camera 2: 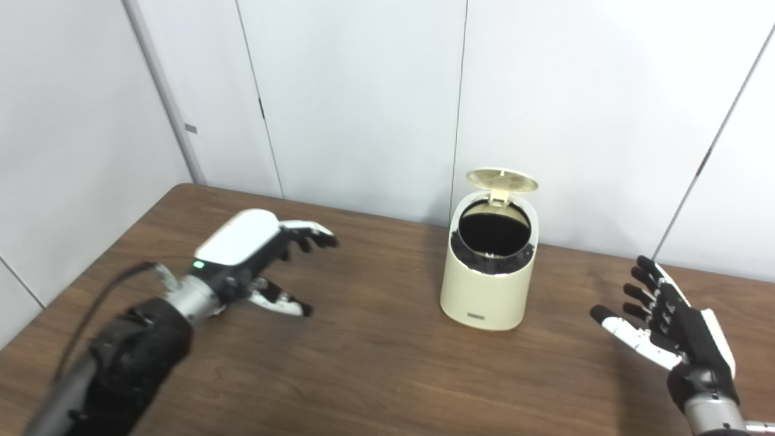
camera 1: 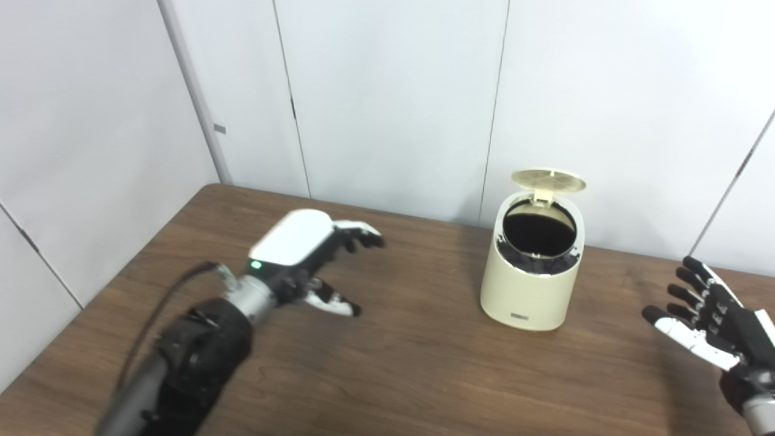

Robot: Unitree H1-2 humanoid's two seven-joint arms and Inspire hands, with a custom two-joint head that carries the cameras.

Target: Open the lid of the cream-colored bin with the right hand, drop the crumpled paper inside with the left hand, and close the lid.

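Cream-coloured cylindrical plastic bin [camera 1: 533,284]: on brown wooden table [camera 1: 393,363], round lid [camera 1: 548,180] raised; crumpled paper not visible. Left hand [camera 1: 303,254] and right hand [camera 2: 666,330]: both empty, fingers spread, well apart from bin. Picking up the paper with left hand likely next; leave lid open for it.

A cream-colored bin [camera 1: 533,272] stands upright on the brown wooden table [camera 1: 393,363], close to the white panel wall [camera 1: 387,91] behind it. Its lid [camera 1: 548,180] is tipped up and back on its hinge, showing a dark liner inside the round mouth. The left hand [camera 1: 309,257] hovers above the table well to the left of the bin, palm down, fingers [camera 1: 363,233] spread and holding nothing. The right hand [camera 1: 708,321] is near the right edge, well apart from the bin, fingers spread and empty.
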